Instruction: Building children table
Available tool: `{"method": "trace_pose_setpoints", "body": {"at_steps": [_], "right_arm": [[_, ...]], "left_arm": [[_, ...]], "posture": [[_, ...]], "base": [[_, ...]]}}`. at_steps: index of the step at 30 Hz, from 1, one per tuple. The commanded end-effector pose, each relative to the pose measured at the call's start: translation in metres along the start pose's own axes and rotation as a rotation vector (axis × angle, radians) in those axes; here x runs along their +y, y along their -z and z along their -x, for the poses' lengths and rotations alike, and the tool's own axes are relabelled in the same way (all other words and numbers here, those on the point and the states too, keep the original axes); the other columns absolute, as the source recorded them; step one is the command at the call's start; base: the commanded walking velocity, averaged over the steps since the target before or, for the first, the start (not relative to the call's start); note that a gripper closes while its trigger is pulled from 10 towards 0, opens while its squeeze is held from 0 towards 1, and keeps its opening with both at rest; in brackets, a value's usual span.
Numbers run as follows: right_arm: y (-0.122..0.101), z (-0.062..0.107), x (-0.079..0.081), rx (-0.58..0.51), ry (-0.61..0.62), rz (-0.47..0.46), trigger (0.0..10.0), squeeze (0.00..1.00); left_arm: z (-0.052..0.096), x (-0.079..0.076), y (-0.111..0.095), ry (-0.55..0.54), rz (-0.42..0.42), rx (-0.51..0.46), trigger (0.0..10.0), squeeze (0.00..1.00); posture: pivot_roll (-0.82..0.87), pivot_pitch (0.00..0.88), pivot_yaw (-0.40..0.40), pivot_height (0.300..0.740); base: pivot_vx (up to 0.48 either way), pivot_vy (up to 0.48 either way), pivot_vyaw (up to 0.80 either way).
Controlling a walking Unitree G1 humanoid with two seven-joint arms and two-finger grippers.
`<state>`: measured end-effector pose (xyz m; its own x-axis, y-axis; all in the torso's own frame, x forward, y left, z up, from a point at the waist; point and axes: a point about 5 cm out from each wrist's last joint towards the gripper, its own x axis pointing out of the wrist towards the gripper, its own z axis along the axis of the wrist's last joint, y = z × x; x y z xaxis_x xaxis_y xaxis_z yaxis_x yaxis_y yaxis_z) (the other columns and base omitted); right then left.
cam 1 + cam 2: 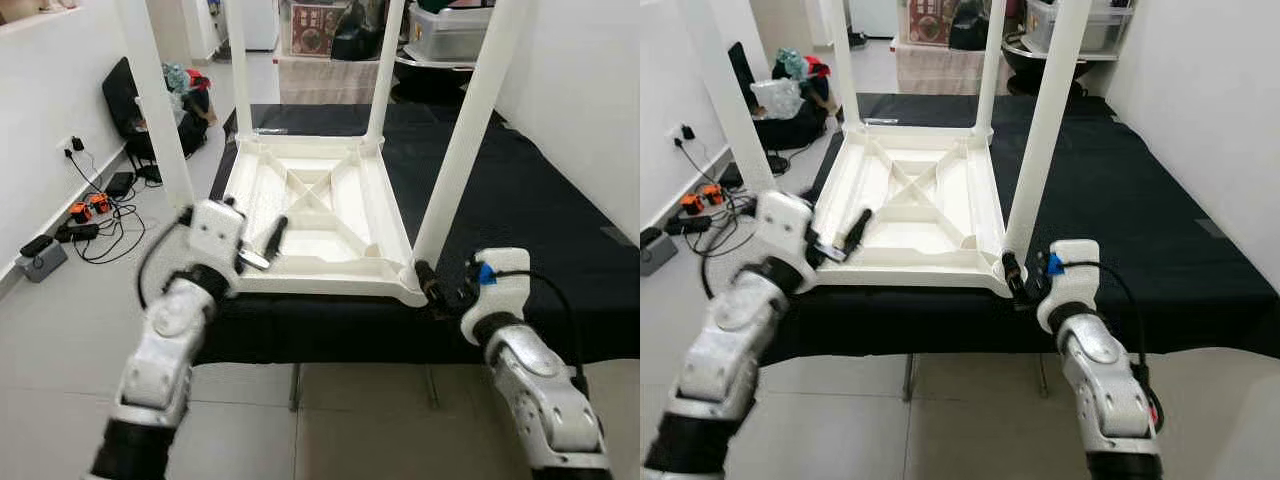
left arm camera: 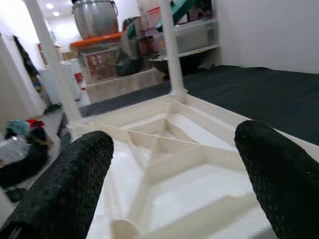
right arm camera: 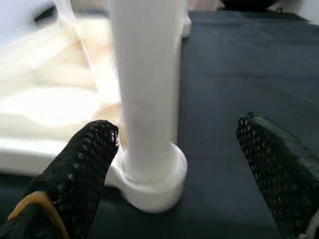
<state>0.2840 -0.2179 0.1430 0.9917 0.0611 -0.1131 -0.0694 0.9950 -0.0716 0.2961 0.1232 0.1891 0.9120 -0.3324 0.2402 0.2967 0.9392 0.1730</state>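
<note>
The left claw (image 1: 268,243) is spread wide with nothing between its fingers; it reaches over the near edge of the upturned white children's table (image 1: 318,215), close to that table's near-left corner, one black finger (image 1: 275,236) lying over the ribbed underside just inside the rim. In the left wrist view the two fingers stand far apart, with the table's cross-shaped ribs between and beyond them. The right claw (image 1: 1017,276) sits at the table's near-right corner, also wide open and gripping nothing; in the right wrist view its fingers flank the near-right leg (image 3: 147,89) at its round socket, with a gap on both sides of the leg as far as can be seen.

The table lies upside down, top face down, on a low tabletop covered with a black cloth (image 1: 530,210), toward that surface's left half. Four white legs point straight up from its corners: the near-left leg (image 1: 157,100) and near-right one rise out of the top of the picture, and the two far legs (image 1: 240,70) stand at the far corners.

On the pale tiled floor left of the table lie a power strip (image 1: 76,232), tangled black cables (image 1: 115,225) and orange plugs (image 1: 90,207) along a white wall. Farther back on that side is a heap of bags and clothing (image 1: 180,100). Beyond the table's far edge stand a cardboard box (image 1: 315,30) and a clear plastic storage bin (image 1: 455,35). A white wall (image 1: 590,90) runs along the right side
</note>
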Motion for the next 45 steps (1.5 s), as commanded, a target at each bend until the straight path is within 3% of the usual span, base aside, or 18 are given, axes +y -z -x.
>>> {"method": "trace_pose_setpoints", "body": {"at_steps": [1,2,3,5,10,11,13,14,17,21,26,27,28,30,35,40,42,45], "right_arm": [[0.003,0.001,-0.01,0.005,0.024,0.047,10.0,0.0],[0.003,0.001,-0.01,0.005,0.024,0.047,10.0,0.0],[-0.006,-0.002,-0.043,0.023,0.22,0.233,10.0,0.0],[-0.011,-0.003,-0.054,0.024,0.288,0.278,10.0,0.0],[-0.033,-0.006,-0.061,-0.051,0.348,0.358,10.0,0.0],[-0.049,-0.006,-0.06,-0.136,0.365,0.434,10.0,0.0],[-0.049,-0.006,-0.06,-0.136,0.365,0.434,10.0,0.0],[-0.068,-0.005,-0.059,-0.226,0.398,0.536,10.0,0.0],[-0.084,-0.004,-0.062,-0.29,0.452,0.582,10.0,0.0],[-0.121,-0.002,-0.084,-0.412,0.626,0.454,10.0,0.0],[-0.137,-0.001,-0.091,-0.478,0.657,0.402,10.0,0.0],[-0.14,-0.007,-0.089,-0.479,0.597,0.265,10.0,0.0],[-0.14,-0.007,-0.089,-0.479,0.597,0.265,10.0,0.0],[-0.144,-0.012,-0.086,-0.508,0.54,0.086,10.0,0.0],[-0.161,-0.002,-0.111,-0.584,0.675,-0.001,10.0,0.0],[-0.176,0.002,-0.125,-0.641,0.69,-0.112,10.0,0.0],[-0.199,0.006,-0.134,-0.741,0.633,-0.3,10.0,0.0],[-0.21,0.008,-0.135,-0.792,0.574,-0.41,10.0,0.0]], "left_arm": [[0.004,-0.009,0.003,0.008,0.003,0.025,10.0,0.0],[0.004,-0.009,0.003,0.008,0.003,0.025,10.0,0.0],[0.016,-0.033,0.013,0.057,0.058,0.064,10.0,0.0],[0.02,-0.04,0.016,0.073,0.075,0.075,10.0,0.0],[0.028,-0.05,0.02,0.089,0.098,0.1,10.0,0.0],[0.031,-0.052,0.022,0.088,0.098,0.11,10.0,0.0],[0.031,-0.052,0.022,0.088,0.098,0.11,10.0,0.0],[0.034,-0.052,0.024,0.079,0.099,0.122,10.0,0.0],[0.035,-0.05,0.024,0.071,0.098,0.129,10.0,0.0],[0.035,-0.047,0.023,0.058,0.09,0.129,10.0,0.0],[0.035,-0.048,0.023,0.056,0.091,0.129,10.0,0.0],[0.035,-0.049,0.022,0.056,0.093,0.13,10.0,0.0],[0.035,-0.049,0.022,0.056,0.093,0.13,10.0,0.0],[0.036,-0.053,0.022,0.062,0.097,0.132,10.0,0.0],[0.038,-0.055,0.022,0.063,0.103,0.136,10.0,0.0],[0.038,-0.056,0.022,0.062,0.104,0.139,10.0,0.0],[0.038,-0.057,0.022,0.066,0.103,0.138,10.0,0.0],[0.037,-0.058,0.022,0.069,0.103,0.137,10.0,0.0]], "posture": [[-0.01,0.0,-0.05,0.74],[-0.01,0.0,-0.05,0.74],[-0.01,0.0,-0.047,0.74],[-0.01,0.0,-0.047,0.74],[-0.01,0.0,-0.048,0.74],[-0.01,0.0,-0.05,0.74],[-0.01,0.0,-0.05,0.74],[-0.01,0.0,-0.048,0.74],[-0.01,0.0,-0.048,0.74],[-0.01,0.0,-0.047,0.74],[-0.01,0.0,-0.045,0.74],[-0.01,0.0,-0.046,0.74],[-0.01,0.0,-0.046,0.74],[-0.01,0.0,-0.047,0.74],[-0.01,0.0,-0.046,0.74],[-0.01,0.0,-0.043,0.74],[-0.01,0.0,-0.04,0.74],[-0.01,0.0,-0.038,0.74]], "base": [[0.0,0.0,0.0],[0.0,0.0,0.0],[0.0,0.0,0.0],[0.0,0.0,0.0],[0.0,0.0,0.0],[0.0,0.0,0.0],[0.0,0.0,0.0],[0.0,0.0,0.0],[0.0,0.0,0.0],[0.0,0.0,0.0],[0.0,0.0,0.0],[0.0,0.0,0.0],[0.0,0.0,0.0],[0.0,0.0,0.0],[0.0,0.0,0.0],[0.0,0.0,0.0],[0.0,0.0,0.0],[0.0,0.0,0.0]]}}
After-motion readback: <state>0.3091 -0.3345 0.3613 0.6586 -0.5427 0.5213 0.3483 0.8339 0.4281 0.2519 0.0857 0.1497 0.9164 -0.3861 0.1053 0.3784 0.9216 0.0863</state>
